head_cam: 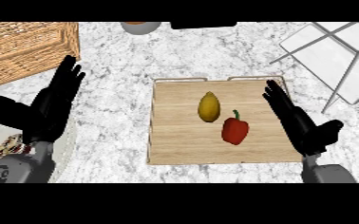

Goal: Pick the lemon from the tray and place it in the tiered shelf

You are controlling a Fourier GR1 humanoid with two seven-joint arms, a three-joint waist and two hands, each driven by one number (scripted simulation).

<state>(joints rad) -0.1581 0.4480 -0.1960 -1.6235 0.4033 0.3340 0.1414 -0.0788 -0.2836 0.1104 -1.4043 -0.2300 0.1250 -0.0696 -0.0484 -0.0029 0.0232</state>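
Two things are laid on the pale rectangular wooden tray (182,147). The dull-yellow, pointed-oval lemon (209,107) is found a bit above the tray's middle. A glossy red bell pepper with a green stem (235,131) is set just beside it at its 5 o'clock, and whether they touch can't be made out. Straight plank grain is seen across the tray, and thin wire handles are fitted along its 12 o'clock edge. All of it is set on a white marble counter with grey veining (119,76).

The black right hand (300,121) is held open with fingers straight over the tray's 3 o'clock edge, and nothing is gripped. The lemon is left apart at its 9 o'clock, with the pepper lying nearer to it. The left hand (52,104) is spread open too, fingers straight and pointed toward 12 o'clock. It's kept off the tray on the 9 o'clock side with nothing held.

The tiered shelf (326,52), made of flat white panels in a thin grey metal frame, is seen at 2 o'clock of the view, apart from the tray. A woven wicker basket (35,47) is parked at 10 o'clock. A round grey bowl (140,27) is cut off at 12 o'clock, and a flat black shape (203,24) is seen next to it.
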